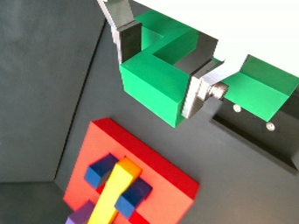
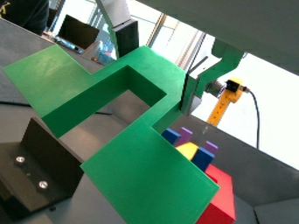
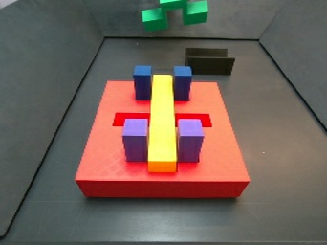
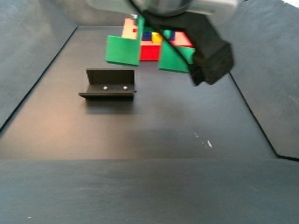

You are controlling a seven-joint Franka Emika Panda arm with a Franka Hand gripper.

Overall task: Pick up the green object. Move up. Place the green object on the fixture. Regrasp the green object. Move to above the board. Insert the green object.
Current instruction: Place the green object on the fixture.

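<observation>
Claw status: I read it as pinching the green object, raised in the air clear of the desk. In a wrist view one silver finger sits against one face of the piece and the opposite finger against the other, so the piece lies directly between the plates with its notch facing the camera. In both wrist views the green object fills much of the frame.

In a side view the green object hangs at the far end of the enclosure, above and behind the board (not touching it). The fixture stands on the floor just beyond the board, unloaded.

In a side view the fixture stands apart from the green object, with the board partly hidden behind the piece.
</observation>
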